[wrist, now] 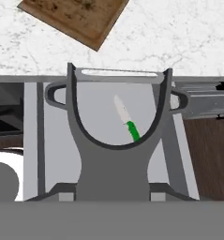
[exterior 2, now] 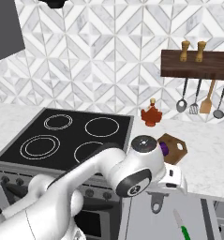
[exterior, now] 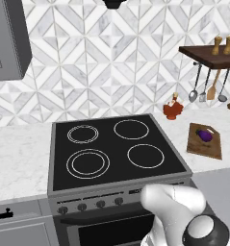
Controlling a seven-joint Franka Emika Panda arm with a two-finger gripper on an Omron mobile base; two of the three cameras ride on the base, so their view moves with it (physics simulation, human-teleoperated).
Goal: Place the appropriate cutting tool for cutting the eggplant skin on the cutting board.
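Observation:
The dark grey Y-shaped peeler [wrist: 112, 168] is held in my gripper [wrist: 112, 196], which is shut on its handle with the forked head pointing away. From the right base it hangs below the hand as the peeler [exterior 2: 156, 204] under my gripper [exterior 2: 157, 193], in front of the counter edge. The brown cutting board [exterior: 203, 144] lies on the counter right of the stove, with the purple eggplant [exterior: 204, 135] on it. One corner of the board [wrist: 76, 16] shows beyond the peeler's head. My arm partly hides the eggplant [exterior 2: 164, 148] and the board [exterior 2: 178, 150].
A green-handled knife [wrist: 127, 123] lies in the open grey drawer [wrist: 55, 140] below the hand, and the same knife [exterior 2: 181, 225] shows lower right. The black stove [exterior: 114, 146] is left of the board. A red bottle [exterior: 172, 109] and hanging utensils [exterior: 207, 86] stand by the wall.

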